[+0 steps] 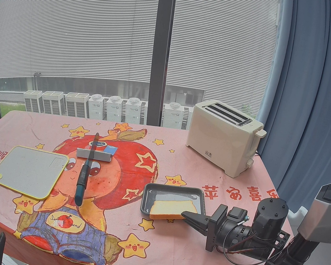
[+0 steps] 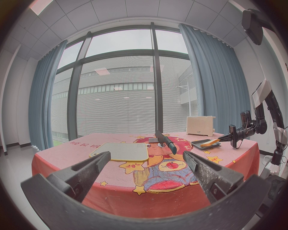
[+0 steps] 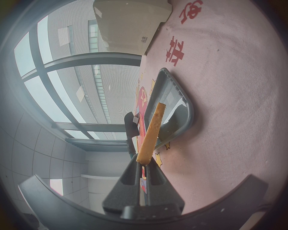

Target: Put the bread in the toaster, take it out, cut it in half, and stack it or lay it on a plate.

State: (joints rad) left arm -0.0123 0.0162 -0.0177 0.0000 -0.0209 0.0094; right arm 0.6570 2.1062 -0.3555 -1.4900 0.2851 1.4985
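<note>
pink cartoon tablecloth (image 1: 205, 249) covers the table by the big window, and the cream toaster (image 1: 224, 137) stands at the far right corner with its two slots facing up. my right gripper (image 3: 144, 163) is closed on the right end of the bread (image 3: 151, 134), pinching the slice thin-side on, just above the right rim of the dark tray (image 1: 175, 188). the slice tilts out over the tray, and i cannot tell whether its far end is clear of the tray floor. my left gripper (image 2: 146, 155) hangs open, low at the front edge of the table, holding nothing.

i judge the step in hand to be carrying the bread to the toaster. the grip is only on the crust edge, so i should lift gently and avoid any swing, or the soft slice may bend or tear free. it has to be turned upright and lined up along a slot before lowering, since a skewed slice would catch on the slot's rim. the knife (image 1: 84, 172) and cutting board (image 1: 28, 171) lie well to the left.
</note>
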